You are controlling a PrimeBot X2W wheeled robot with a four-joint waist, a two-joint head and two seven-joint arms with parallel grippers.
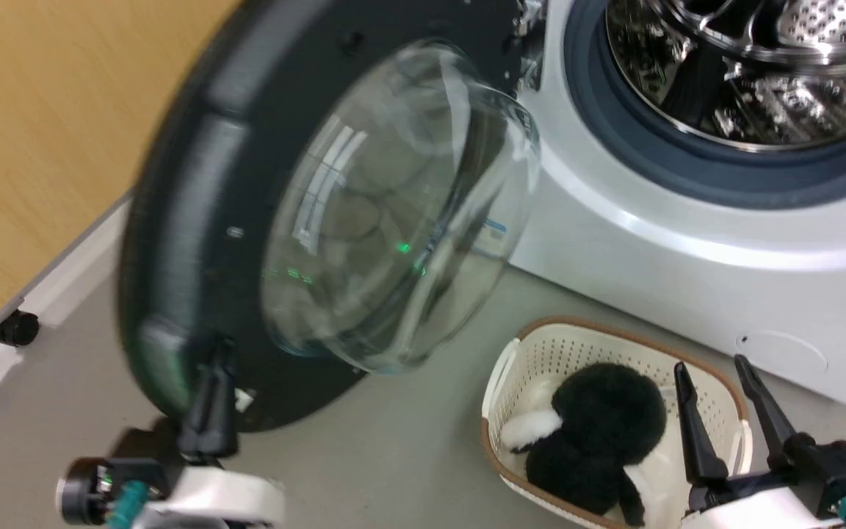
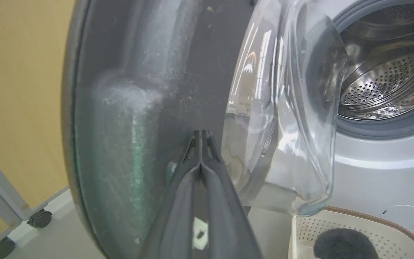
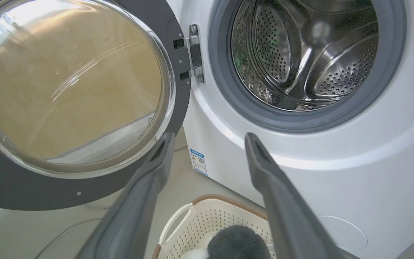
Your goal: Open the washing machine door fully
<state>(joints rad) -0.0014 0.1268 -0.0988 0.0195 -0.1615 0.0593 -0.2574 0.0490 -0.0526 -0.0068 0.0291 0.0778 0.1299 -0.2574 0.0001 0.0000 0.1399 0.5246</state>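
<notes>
Label sticker [image 3: 198, 162], blue w/ QR, txt illegible, on washing machine [image 3: 336, 172] front

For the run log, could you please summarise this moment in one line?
washing machine door: open | left gripper: shut, tips at its inner face | right gripper: open, by basket

No word, brand or number is coming through legibly. A blue-and-white sticker [image 3: 198, 162] is sitting low on the front of the washing machine [image 3: 336, 172], at the corner below the hinge. It is bearing a small square code and lines of print, all too small to read. In the head view it is appearing as a blue blur behind the glass of the washing machine door [image 1: 195, 220].
</notes>
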